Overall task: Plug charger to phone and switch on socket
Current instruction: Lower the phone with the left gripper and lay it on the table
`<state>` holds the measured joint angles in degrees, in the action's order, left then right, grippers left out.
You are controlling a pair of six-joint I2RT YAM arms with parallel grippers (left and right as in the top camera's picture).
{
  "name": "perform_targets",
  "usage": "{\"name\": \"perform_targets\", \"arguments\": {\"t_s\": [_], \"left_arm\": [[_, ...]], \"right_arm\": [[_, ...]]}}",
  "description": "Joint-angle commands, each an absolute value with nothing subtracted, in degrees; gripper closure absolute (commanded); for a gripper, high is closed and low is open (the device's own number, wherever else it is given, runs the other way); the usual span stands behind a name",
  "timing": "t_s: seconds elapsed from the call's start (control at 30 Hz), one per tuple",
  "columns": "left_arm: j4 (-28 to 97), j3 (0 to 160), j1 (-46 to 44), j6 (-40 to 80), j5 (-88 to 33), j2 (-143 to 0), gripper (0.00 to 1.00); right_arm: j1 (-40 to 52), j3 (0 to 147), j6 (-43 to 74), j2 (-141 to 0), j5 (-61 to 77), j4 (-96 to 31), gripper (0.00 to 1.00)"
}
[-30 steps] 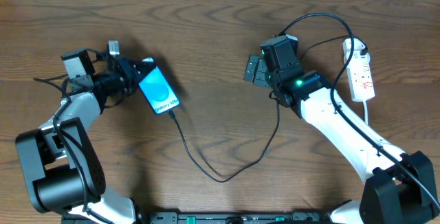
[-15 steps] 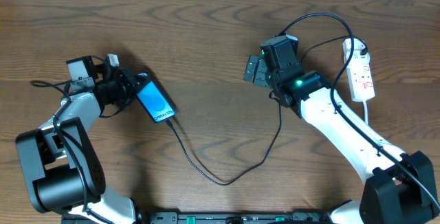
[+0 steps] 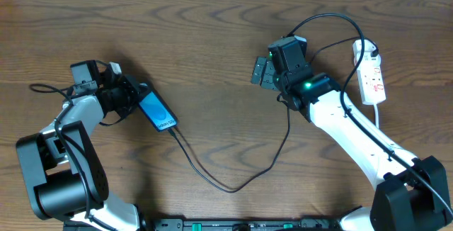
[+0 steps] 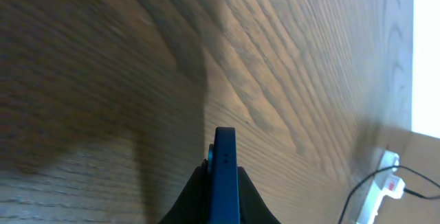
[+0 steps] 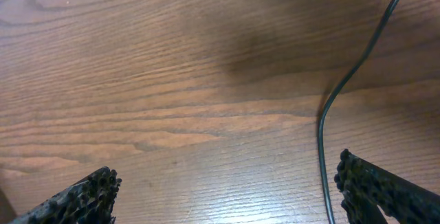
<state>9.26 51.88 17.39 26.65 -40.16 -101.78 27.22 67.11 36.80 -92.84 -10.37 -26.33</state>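
Left gripper (image 3: 136,95) pinched on phone (image 3: 157,109), tilted on edge; charger (image 3: 233,183) trails from its free end. Right gripper (image 3: 260,71) spread, empty — socket (image 3: 371,75) off to its right.

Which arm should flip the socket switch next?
Right: the right fingers are open, empty and on the socket side of the table; the left fingers are shut on the phone, far across.

Both arms are pretty much the same build: white tube links, chunky black joints. The right arm (image 3: 354,128) has a big black base (image 3: 410,199) at lower right and a tiny green light (image 3: 307,86) glowing by the wrist. The left arm (image 3: 74,112) has thin black cables (image 3: 44,88) hanging off it. The right gripper (image 3: 260,71) is all black, and its fingers (image 5: 79,198) are rough and knobbly up close.
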Motion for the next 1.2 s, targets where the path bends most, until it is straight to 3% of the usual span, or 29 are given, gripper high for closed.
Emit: {"name": "perform_targets", "arguments": {"t_s": [0.0, 1.17], "left_arm": [[9.8, 51.6, 17.3, 25.5, -38.9, -101.6, 0.93], [12.7, 50.4, 17.3, 25.3, -32.8, -102.8, 0.92]], "right_arm": [[26.9, 67.5, 36.4, -92.2, -11.4, -26.4, 0.01], [27.1, 67.5, 36.3, -92.2, -11.5, -26.4, 0.01]]}}
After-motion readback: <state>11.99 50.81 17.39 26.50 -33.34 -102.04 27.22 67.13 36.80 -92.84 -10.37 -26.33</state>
